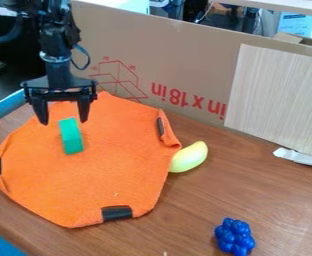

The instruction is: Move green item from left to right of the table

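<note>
My gripper [63, 118] hangs at the upper left in the camera view, its two black fingers spread apart with nothing held between them. A green rectangular block [71, 136] lies on the orange cloth [118, 165], just below the fingertips in the view and between their lines. The cloth covers the left part of the brown wooden table [272, 195].
A yellow-green curved toy [189, 157] rests against the cloth's right edge. A blue cluster of balls [235, 236] is at the lower right. A cardboard wall [185, 65] runs along the back, with a wood-patterned panel [279, 100] and a white scrap [300, 157] at right.
</note>
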You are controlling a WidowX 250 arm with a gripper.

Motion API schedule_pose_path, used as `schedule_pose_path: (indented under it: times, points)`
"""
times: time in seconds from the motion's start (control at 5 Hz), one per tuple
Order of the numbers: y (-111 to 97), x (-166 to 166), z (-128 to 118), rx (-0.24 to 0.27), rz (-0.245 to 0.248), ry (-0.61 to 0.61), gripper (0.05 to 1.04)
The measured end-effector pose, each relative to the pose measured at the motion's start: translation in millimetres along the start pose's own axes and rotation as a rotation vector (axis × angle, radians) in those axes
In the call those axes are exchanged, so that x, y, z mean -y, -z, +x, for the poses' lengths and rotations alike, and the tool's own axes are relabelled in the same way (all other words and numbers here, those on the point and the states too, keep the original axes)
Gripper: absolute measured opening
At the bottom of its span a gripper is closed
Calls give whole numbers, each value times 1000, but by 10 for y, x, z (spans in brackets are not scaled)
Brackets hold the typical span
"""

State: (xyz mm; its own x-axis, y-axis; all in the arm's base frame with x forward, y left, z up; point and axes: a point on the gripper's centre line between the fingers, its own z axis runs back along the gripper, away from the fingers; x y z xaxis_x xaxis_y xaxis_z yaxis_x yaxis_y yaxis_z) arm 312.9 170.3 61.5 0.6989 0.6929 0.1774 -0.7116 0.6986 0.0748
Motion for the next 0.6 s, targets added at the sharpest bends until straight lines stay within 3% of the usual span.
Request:
schedule_pose_path:
  times: [0.2,0.6]
  points:
    - [215,-78,28,-23,-12,-61,1001]
    - [257,-87,133,16,-135,-116,1001]
